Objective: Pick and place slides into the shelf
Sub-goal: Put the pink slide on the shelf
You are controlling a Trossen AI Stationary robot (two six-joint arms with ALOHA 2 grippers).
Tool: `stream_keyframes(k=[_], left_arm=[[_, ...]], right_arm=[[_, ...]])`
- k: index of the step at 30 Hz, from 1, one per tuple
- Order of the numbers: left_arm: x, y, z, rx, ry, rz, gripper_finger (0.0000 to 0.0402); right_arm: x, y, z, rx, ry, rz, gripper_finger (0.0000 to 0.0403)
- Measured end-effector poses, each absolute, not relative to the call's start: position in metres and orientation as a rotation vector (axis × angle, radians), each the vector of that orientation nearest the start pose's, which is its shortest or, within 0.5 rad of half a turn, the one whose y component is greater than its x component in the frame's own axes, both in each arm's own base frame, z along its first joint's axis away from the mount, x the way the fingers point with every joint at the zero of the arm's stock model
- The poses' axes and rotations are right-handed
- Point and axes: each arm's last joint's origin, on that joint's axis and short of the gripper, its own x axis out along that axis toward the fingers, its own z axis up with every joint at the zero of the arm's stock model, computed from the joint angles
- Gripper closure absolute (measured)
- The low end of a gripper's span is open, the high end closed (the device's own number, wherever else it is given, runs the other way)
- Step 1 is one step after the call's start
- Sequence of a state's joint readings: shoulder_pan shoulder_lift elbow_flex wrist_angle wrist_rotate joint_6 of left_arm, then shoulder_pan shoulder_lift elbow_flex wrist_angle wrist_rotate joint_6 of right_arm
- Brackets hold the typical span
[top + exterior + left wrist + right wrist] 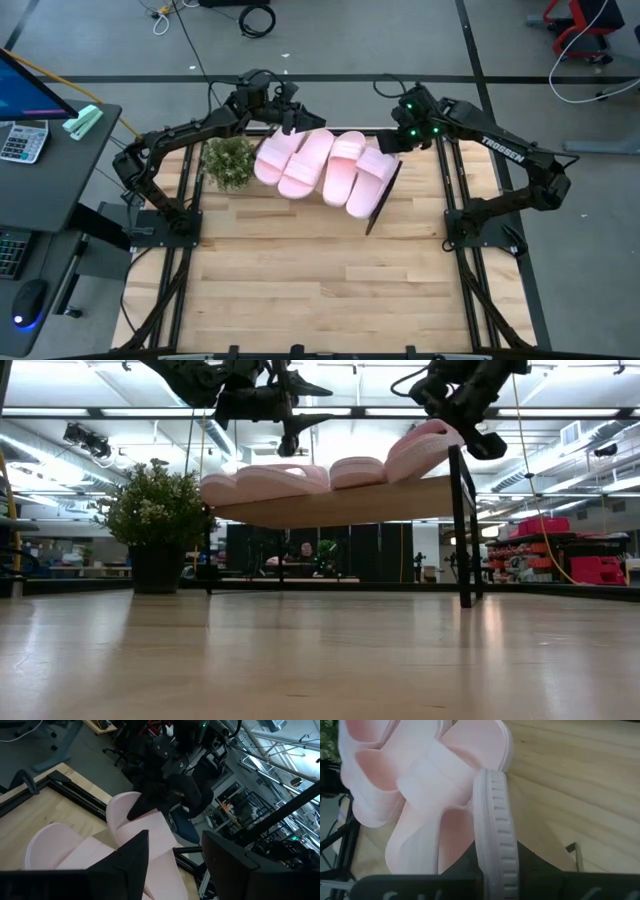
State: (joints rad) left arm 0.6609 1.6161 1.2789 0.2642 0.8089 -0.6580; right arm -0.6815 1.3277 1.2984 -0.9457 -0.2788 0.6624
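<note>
Four slides [325, 165] are sitting on the shelf [385, 200] in my high view. Low view: rightmost one is tilting. Right wrist: my right pincer [490, 870] is gripping its edge; releasing carelessly could topple it. Left pincer [175, 857] is hanging open.

The word "TROSSEN" is printed in white capital letters along the dark upper link of the right arm [500, 148], seen from above; it runs lengthwise down the link, away from the gripper end. That is the only readable text. A calculator [20, 140] lies on the desk at the left edge of the same view, but its key markings are too small to read. A screen corner [25, 85] above it shows only colour, no legible characters. The other views show no legible writing.
</note>
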Motion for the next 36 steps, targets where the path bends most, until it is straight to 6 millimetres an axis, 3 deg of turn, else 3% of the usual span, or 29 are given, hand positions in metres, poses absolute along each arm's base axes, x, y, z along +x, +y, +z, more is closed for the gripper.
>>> stream_keyframes(k=[15, 26, 36], left_arm=[[0.305, 0.211, 0.336, -0.702, 0.102, -0.125, 0.0217], [0.305, 0.211, 0.336, -0.696, 0.107, -0.123, 0.0215], [0.305, 0.211, 0.336, -0.695, 0.107, -0.124, 0.0216]], right_arm=[[0.21, -0.159, 0.341, 1.083, 0.622, -0.6, 0.0363], [0.208, -0.153, 0.337, 1.089, 0.689, -0.642, 0.0361], [0.207, -0.143, 0.332, 1.013, 0.797, -0.695, 0.0232]])
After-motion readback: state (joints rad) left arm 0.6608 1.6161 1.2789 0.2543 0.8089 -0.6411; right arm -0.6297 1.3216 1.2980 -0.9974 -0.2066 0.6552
